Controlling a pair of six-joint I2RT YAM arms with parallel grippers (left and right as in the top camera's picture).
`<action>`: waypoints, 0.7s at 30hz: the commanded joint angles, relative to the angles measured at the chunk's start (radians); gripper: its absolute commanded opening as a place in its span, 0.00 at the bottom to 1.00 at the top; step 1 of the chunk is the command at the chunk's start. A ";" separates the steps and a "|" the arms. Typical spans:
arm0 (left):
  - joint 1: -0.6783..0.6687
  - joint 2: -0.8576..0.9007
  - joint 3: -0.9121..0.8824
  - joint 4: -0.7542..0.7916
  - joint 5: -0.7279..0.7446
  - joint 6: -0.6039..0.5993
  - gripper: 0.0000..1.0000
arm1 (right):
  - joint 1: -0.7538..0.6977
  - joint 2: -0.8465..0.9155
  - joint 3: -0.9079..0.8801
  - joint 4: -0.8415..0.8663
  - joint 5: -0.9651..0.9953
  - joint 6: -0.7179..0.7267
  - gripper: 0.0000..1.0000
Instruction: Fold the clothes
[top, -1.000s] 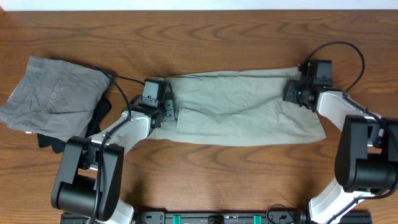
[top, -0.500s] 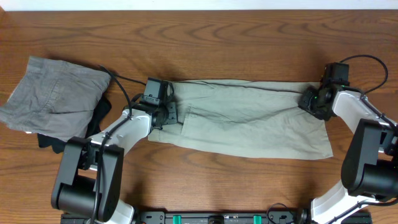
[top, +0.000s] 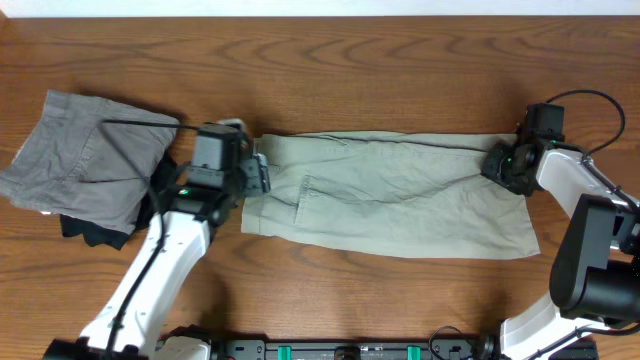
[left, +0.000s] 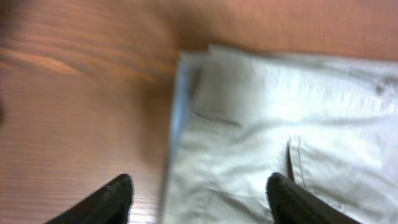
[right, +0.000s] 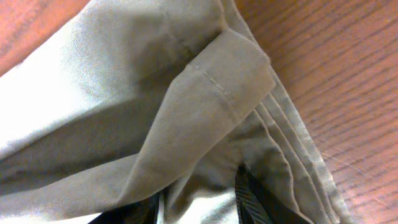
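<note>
overhead — straight down, whole table (top: 330, 60) | wrists — close, each over one shorts (top: 400, 195) end

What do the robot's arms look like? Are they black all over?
Not all over. The left arm and right arm have smooth white tube parts joined by chunky, rounded black joints. Each arm ends in a boxy black head with two black fingers. Thin black cables run off both arms, and a tiny green light glows near the left wrist.
</note>
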 joint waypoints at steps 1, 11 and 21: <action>0.057 0.018 0.000 -0.009 0.016 0.045 0.74 | -0.035 0.095 -0.105 -0.047 0.079 -0.027 0.41; 0.160 0.232 0.000 0.002 0.325 0.131 0.76 | -0.035 0.094 -0.105 -0.042 0.073 -0.037 0.41; 0.160 0.435 0.000 0.003 0.448 0.149 0.76 | -0.035 0.094 -0.105 -0.043 0.073 -0.037 0.42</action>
